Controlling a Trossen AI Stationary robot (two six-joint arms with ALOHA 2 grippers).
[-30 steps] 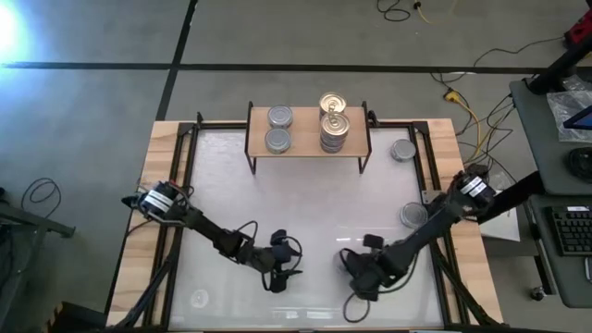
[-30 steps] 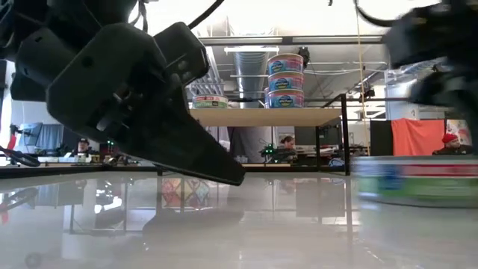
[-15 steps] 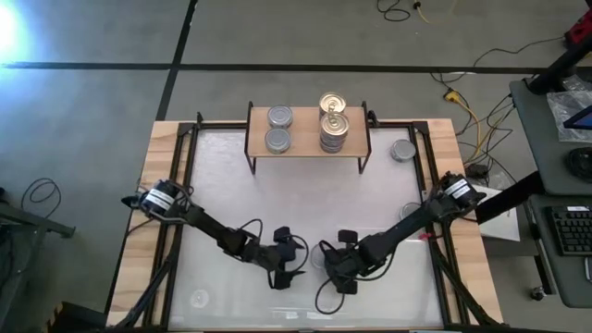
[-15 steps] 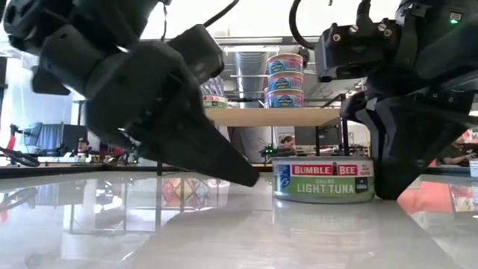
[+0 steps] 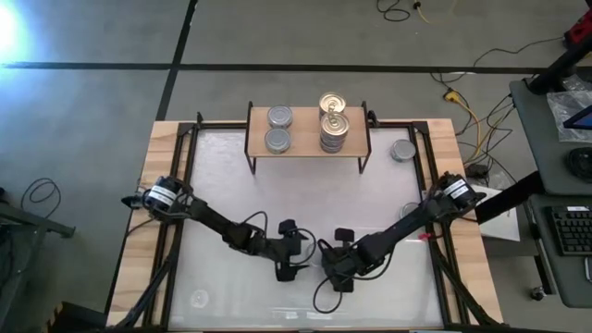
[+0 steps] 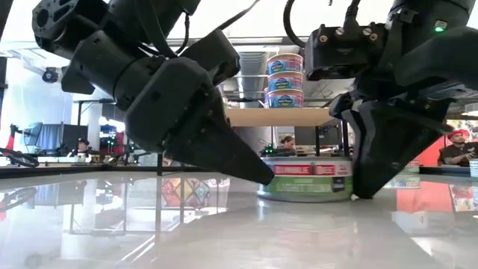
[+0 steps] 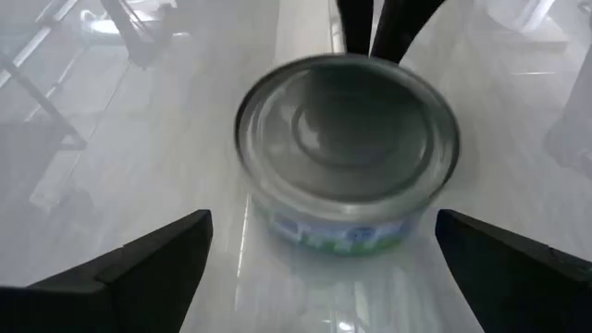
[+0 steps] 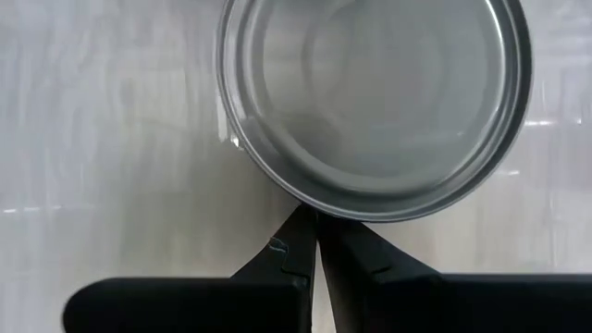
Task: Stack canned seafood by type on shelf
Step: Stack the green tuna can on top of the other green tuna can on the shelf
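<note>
Glossy white table [image 5: 305,194], seated people [image 6: 457,153] in workshop behind.

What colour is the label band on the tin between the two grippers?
Green and white on the tin, clearest in the low view.

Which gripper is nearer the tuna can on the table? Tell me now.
Right. The right gripper, shut, has its fingertips against the tuna can's rim. The left gripper stands open on the opposite side, its fingers flanking the can without touching.
</note>
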